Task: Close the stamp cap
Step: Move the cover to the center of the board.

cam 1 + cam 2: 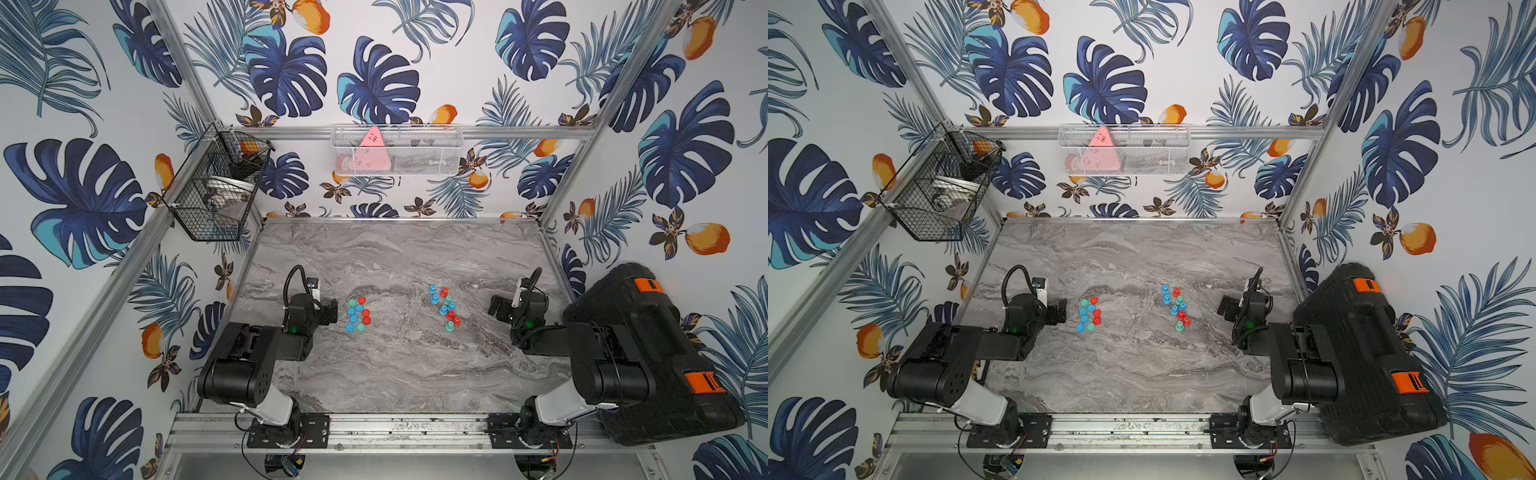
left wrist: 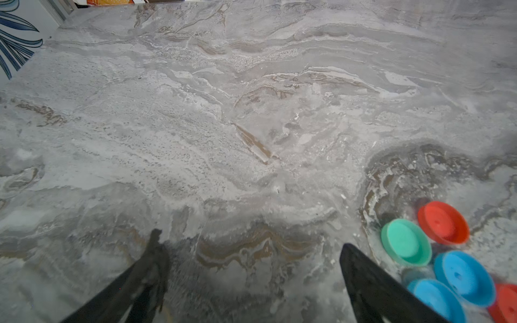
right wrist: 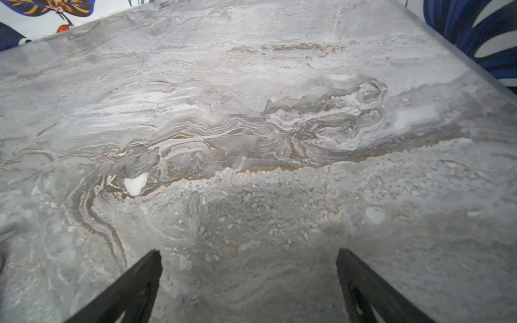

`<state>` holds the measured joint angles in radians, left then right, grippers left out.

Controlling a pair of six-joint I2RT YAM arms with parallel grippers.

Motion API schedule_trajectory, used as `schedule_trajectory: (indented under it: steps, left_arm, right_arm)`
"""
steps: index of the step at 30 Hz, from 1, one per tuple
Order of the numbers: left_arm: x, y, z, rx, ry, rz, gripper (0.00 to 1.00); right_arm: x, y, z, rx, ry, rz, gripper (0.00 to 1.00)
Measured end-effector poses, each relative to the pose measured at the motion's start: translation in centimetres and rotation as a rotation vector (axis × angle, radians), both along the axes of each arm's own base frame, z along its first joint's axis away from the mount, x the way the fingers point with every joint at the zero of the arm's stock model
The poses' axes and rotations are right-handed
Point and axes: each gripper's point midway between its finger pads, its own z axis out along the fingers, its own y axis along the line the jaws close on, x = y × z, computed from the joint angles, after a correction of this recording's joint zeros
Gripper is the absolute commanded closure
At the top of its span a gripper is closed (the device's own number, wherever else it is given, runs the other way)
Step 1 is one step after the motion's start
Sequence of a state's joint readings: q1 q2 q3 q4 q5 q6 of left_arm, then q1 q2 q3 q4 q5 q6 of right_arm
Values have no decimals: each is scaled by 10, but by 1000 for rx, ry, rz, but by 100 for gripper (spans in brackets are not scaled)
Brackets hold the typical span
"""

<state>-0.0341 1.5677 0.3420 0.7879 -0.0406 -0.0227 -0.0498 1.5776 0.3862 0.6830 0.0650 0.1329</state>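
On the grey marble table (image 1: 395,374), mid-depth, sit two clusters well apart. Loose caps (image 1: 358,314) lie flat left of centre in red, blue and green. Stamps (image 1: 444,308) stand upright right of centre, knobs up. None looks capped, but they are too small to be sure.

Left gripper (image 2: 250,240): jaws spread wide, empty, just left of the caps. The green cap (image 2: 405,242) is nearest its finger. Right gripper (image 3: 249,253): jaws also wide, empty, over bare table to the right of the stamps and apart from them.

Handling, my guess: small, light, hard smooth plastic, likely slippery. A cap is a shallow disc, so pinch it across the rim. Take a stamp by its narrow neck. The stamps probably tip easily, and tight packing means neighbours may get knocked.

Containers:
- The black wire basket (image 1: 208,224) on the left wall holds something dark and pale round pieces, unclear.
- The white mesh basket (image 1: 436,162) on the far wall holds a pink triangular piece (image 1: 370,141) and dark bits.
- The black case (image 1: 648,353) at right is closed.
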Motion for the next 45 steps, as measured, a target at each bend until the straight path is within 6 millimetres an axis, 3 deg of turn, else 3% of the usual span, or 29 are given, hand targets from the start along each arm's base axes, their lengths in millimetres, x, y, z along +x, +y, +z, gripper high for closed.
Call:
schedule_trajectory:
  steps: [12,37,42,45]
  left_arm:
    - [19,1,12,12,-90,5,1]
    - [24,2,19,24,-121,3,1]
    - [26,4,24,23,-136,8,1]
    - [27,6,36,34,-160,28,1]
  right_arm:
    - [24,8,16,-17,-119,68,0]
    - [29,10,25,-29,-158,89,0]
    - [30,6,28,-39,-164,70,0]
    - [32,12,41,-42,-183,95,0]
